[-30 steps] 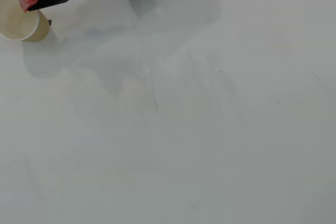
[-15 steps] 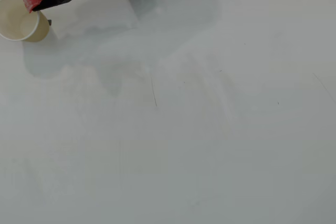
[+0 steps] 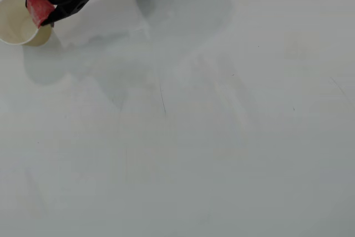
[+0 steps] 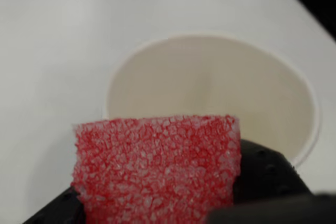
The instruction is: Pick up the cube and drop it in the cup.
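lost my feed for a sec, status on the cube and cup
Gripper jaws shut on the cube. Cube held at the rim of the cup, not yet dropped. Cup upright, empty, nothing in the way.

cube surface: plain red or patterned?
Small red foam cube: red with pale speckles, rough-textured. Clearest in the wrist view.

In the wrist view the cube [image 4: 157, 174] is running off the bottom edge and hiding the cup's [image 4: 210, 85] near rim. Overhead, the frame's left edge is clipping the cup [image 3: 14, 23] (the cube is partly hidden by the jaws).
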Robot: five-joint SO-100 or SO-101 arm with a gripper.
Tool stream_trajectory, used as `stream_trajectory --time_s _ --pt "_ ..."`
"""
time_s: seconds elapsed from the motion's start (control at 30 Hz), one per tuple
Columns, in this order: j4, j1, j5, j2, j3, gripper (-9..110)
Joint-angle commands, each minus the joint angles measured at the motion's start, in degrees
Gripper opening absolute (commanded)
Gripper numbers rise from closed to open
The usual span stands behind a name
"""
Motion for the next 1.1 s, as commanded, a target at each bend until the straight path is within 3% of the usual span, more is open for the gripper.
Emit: stream_trajectory --time_s 0.0,1.07 --pt "-3.3 -0.3 -0.8 -3.6 -10.3 0" --pt "-8.8 -0.4 -0.1 -28.4 -32.0 0"
